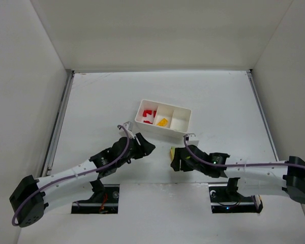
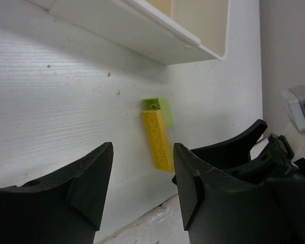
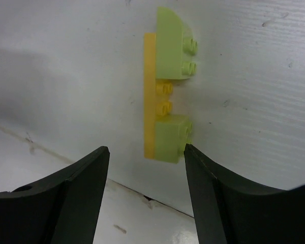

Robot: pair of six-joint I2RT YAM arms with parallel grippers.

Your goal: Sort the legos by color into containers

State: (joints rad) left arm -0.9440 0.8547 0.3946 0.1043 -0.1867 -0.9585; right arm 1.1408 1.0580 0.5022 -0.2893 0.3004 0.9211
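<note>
A white three-compartment tray (image 1: 181,125) stands mid-table. Red legos (image 1: 149,117) lie in its left compartment and a yellow-orange one (image 1: 162,122) in the middle; the right compartment looks bare. A long yellow brick (image 3: 151,96) with two pale yellow-green bricks (image 3: 170,46) stuck on its side lies on the table (image 1: 172,152), near the tray's front. My right gripper (image 3: 146,170) is open, just short of this clump's near end. My left gripper (image 2: 142,157) is open and empty, left of the clump (image 2: 158,140) and facing it.
White enclosure walls (image 1: 35,76) surround the table on three sides. A seam in the table surface (image 3: 157,195) runs close under both grippers. My right gripper's black body (image 2: 244,152) shows at the right of the left wrist view, beside the clump. The tray's front wall (image 2: 137,30) is above it.
</note>
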